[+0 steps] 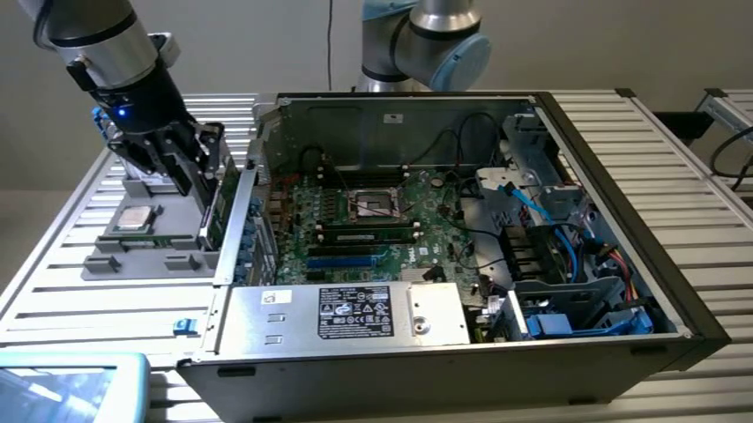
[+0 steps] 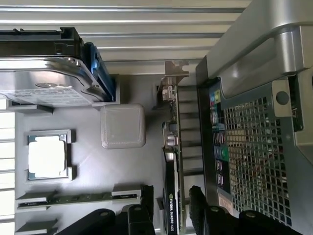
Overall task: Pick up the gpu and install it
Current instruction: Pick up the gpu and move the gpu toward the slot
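The gpu (image 2: 172, 147) stands on its edge in a slot of the grey parts tray (image 2: 88, 161), with its silver bracket (image 2: 174, 73) at one end and the black cooler side facing the tray. In the exterior view the gpu (image 1: 219, 211) is at the tray's edge, right beside the computer case. My gripper (image 2: 171, 192) is open and lowered over the card. One black finger (image 2: 145, 205) is on the cooler side and the other is on the case side, with small gaps to the card. Seen from outside, the gripper (image 1: 192, 176) hangs low over the tray.
The tray also holds a silver hard drive (image 2: 49, 83), a processor (image 2: 47, 155) and a thin memory stick (image 2: 73, 198). The open computer case (image 1: 612, 220) lies to the exterior view's right, its perforated wall (image 2: 254, 147) close to the card. Its motherboard (image 1: 365, 220) faces up.
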Available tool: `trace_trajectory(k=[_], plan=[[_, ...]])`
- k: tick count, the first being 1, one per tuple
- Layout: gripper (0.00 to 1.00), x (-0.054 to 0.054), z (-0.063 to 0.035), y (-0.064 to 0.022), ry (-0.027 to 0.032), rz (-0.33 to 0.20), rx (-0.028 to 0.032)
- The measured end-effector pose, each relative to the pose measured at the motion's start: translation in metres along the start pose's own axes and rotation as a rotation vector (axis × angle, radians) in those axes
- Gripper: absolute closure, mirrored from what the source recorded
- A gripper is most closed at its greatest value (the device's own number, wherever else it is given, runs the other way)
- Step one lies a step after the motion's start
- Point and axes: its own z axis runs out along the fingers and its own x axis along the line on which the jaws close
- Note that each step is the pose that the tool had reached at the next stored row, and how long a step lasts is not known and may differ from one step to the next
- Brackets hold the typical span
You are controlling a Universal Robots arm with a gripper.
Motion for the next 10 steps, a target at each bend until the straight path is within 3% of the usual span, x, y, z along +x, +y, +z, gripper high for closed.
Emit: trace_trajectory(k=[10], plan=[[0.56,-0.001,0.0163,-0.0015,0.0018,-0.015,-0.0096]])
